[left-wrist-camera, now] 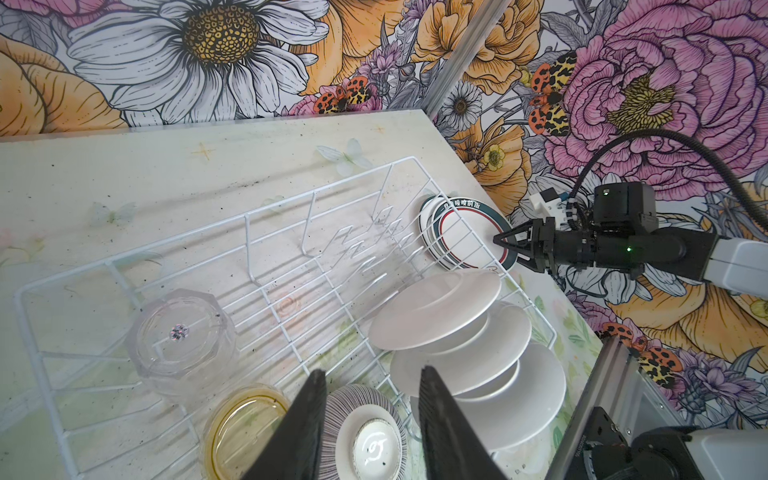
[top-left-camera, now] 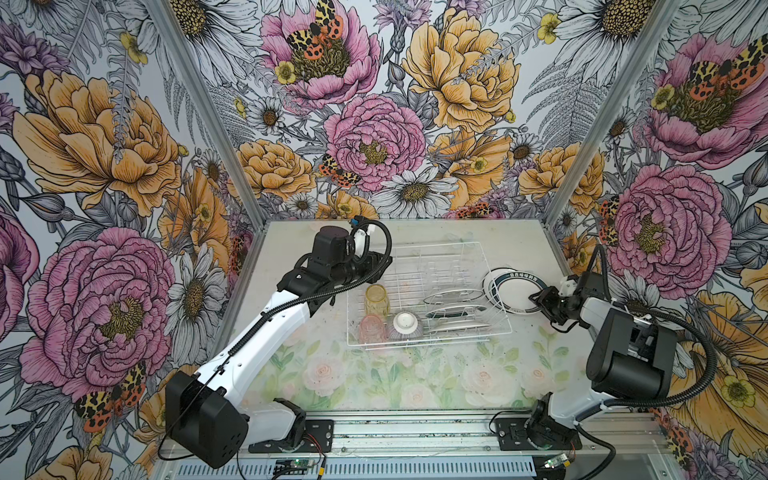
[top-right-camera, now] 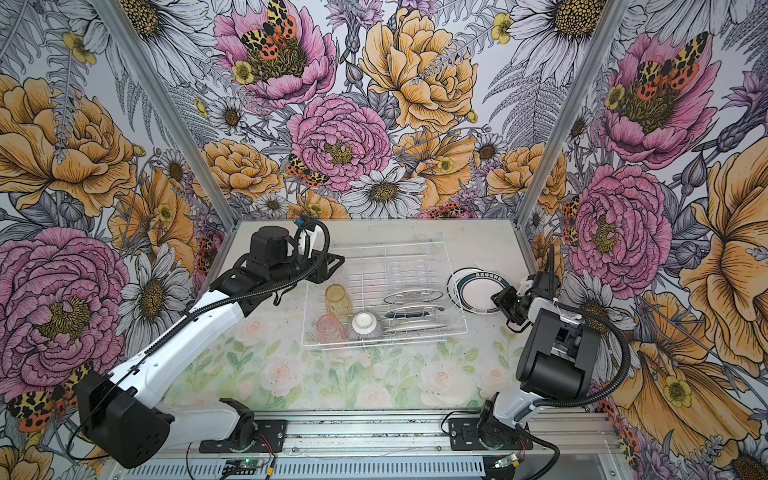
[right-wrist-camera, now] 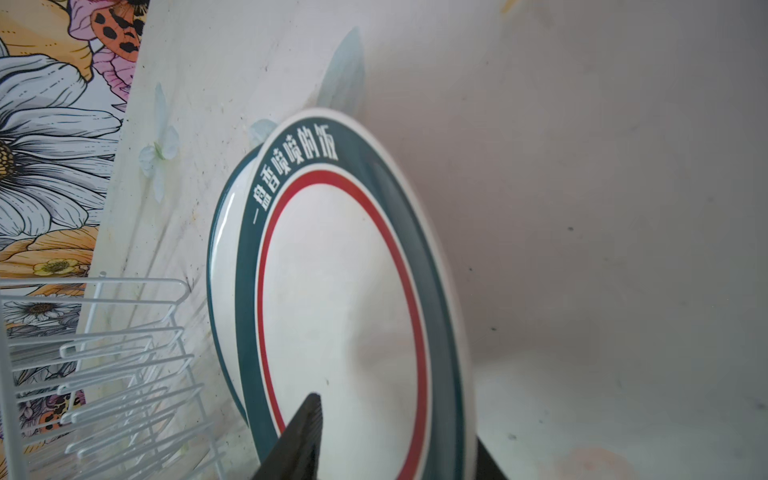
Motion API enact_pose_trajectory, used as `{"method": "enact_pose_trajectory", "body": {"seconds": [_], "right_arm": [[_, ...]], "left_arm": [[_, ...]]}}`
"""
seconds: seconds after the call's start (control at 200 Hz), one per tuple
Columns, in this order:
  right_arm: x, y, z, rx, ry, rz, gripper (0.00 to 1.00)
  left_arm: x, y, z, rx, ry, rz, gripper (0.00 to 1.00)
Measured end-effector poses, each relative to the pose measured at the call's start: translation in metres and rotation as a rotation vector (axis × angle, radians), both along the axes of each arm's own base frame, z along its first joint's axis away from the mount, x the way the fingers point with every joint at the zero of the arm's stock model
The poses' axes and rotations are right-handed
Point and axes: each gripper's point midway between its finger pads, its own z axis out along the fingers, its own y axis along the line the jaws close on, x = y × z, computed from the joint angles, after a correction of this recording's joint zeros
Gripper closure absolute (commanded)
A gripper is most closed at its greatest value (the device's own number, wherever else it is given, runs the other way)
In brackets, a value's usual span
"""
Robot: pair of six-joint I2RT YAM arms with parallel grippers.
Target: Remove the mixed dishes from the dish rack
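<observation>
Right gripper [top-left-camera: 534, 298], jaws spread, straddles the rim of the top plate [top-left-camera: 517, 293] stacked on the table [top-left-camera: 457, 374] just right of the dish rack [top-left-camera: 415, 270], left gripper [left-wrist-camera: 372, 372] spread and empty over the rack's far-left corner

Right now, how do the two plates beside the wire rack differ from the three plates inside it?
The two plates lie flat, stacked on the table beside the rack; the three plates stand on edge inside it. The two plates face up, showing a dark green rim and a red ring; the three plates show plain white backs in the left wrist view. All are round and mostly white.
</observation>
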Motion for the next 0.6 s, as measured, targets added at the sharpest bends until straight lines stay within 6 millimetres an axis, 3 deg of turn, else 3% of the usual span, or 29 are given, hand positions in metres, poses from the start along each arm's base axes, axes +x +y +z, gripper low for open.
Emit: {"method": "enact_pose_trajectory", "body": {"seconds": [0.25,0.6], "right_arm": [[-0.003,0.002,-0.011,-0.039,0.061,0.025,0.49],[0.005,0.003,-0.011,-0.074,0.073,0.048,0.34]], "left_arm": [[-0.001,0.005,0.001,-0.002,-0.003,0.011,0.61],[0.001,0.009,-0.003,0.001,0.003,0.021,0.61]]}}
